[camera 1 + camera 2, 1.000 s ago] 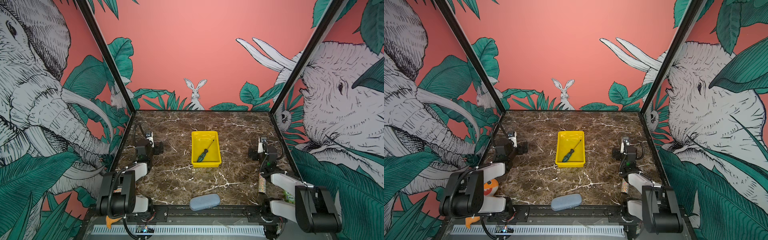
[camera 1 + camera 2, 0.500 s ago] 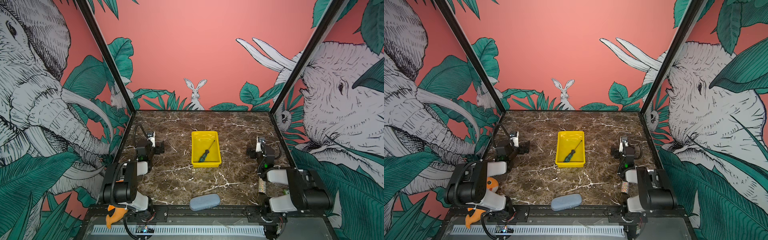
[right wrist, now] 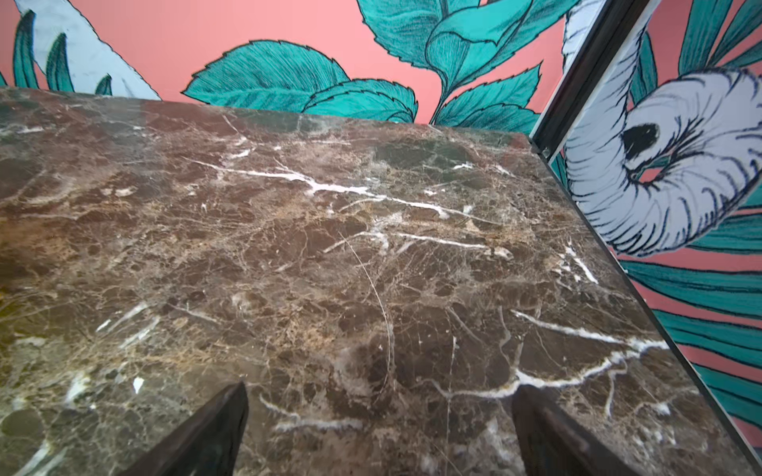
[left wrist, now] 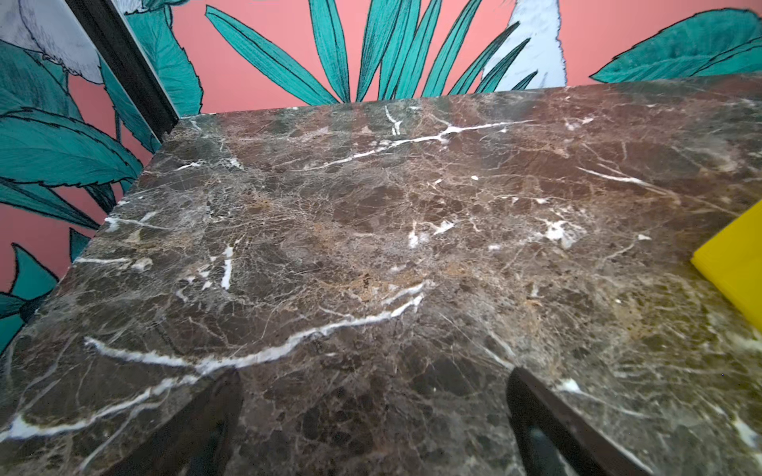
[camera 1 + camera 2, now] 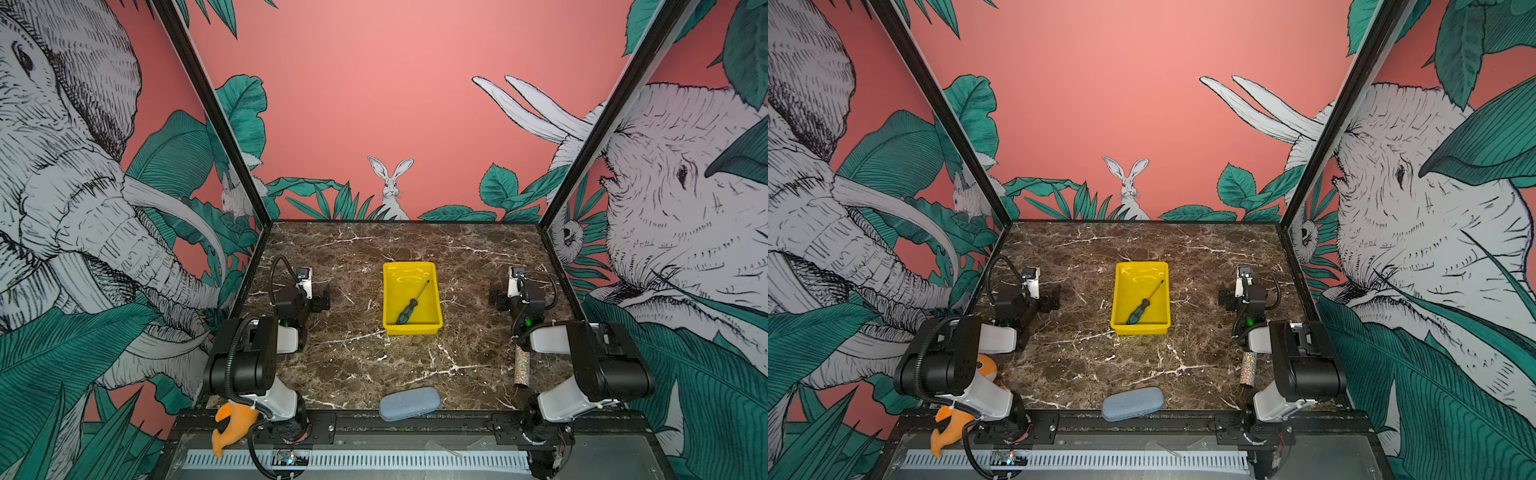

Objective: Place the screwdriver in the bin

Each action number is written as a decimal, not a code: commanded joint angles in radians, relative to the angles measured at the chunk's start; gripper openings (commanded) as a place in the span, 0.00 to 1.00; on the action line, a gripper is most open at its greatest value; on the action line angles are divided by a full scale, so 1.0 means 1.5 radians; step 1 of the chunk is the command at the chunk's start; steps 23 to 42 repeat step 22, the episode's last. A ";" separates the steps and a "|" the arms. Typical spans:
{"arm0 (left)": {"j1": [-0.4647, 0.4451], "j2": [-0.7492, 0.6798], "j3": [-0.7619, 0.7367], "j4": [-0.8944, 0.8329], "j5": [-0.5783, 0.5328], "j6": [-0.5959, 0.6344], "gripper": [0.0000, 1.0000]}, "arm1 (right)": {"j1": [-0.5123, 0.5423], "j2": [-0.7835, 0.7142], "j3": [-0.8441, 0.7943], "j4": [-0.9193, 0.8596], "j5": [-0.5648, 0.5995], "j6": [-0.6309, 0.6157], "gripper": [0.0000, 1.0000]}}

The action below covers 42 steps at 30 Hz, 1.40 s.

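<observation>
Since the screwdriver (image 5: 409, 305) already lies inside the yellow bin (image 5: 388, 291), handle at seven o'clock and tip at one, the left fingers (image 4: 214, 420) at its nine and the right fingers (image 3: 218, 428) at its three hang spread and empty.

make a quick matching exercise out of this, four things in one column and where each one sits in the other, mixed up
Things
1. screwdriver
2. yellow bin
3. grey-blue case
4. glittery tube

Places
a. at the front edge of the table, about midway along it
b. lying slantwise inside the bin
c. near the table's right edge
d. in the middle of the table

Pairs: 1-b, 2-d, 3-a, 4-c
</observation>
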 commanded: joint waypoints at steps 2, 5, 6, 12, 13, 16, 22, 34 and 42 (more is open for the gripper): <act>-0.025 -0.014 0.024 -0.036 -0.062 0.021 1.00 | -0.002 -0.003 0.001 0.009 0.008 0.008 0.99; -0.023 -0.013 0.023 -0.033 -0.064 0.020 1.00 | -0.003 -0.003 0.001 0.008 0.011 0.009 0.99; -0.025 -0.013 0.024 -0.035 -0.064 0.020 1.00 | -0.003 -0.003 0.001 0.009 0.011 0.009 0.99; -0.023 -0.013 0.023 -0.035 -0.065 0.022 1.00 | -0.002 -0.003 0.001 0.010 0.010 0.007 0.99; -0.024 -0.013 0.023 -0.035 -0.065 0.022 1.00 | -0.002 -0.003 0.001 0.011 0.009 0.006 0.99; -0.025 -0.013 0.024 -0.036 -0.065 0.022 1.00 | -0.002 -0.003 0.001 0.010 0.009 0.006 0.99; -0.024 -0.013 0.025 -0.037 -0.065 0.022 1.00 | -0.002 -0.003 0.001 0.009 0.009 0.007 0.99; -0.024 -0.013 0.025 -0.037 -0.065 0.022 1.00 | -0.002 -0.003 0.001 0.009 0.009 0.007 0.99; -0.024 -0.013 0.025 -0.037 -0.065 0.022 1.00 | -0.002 -0.003 0.001 0.009 0.009 0.007 0.99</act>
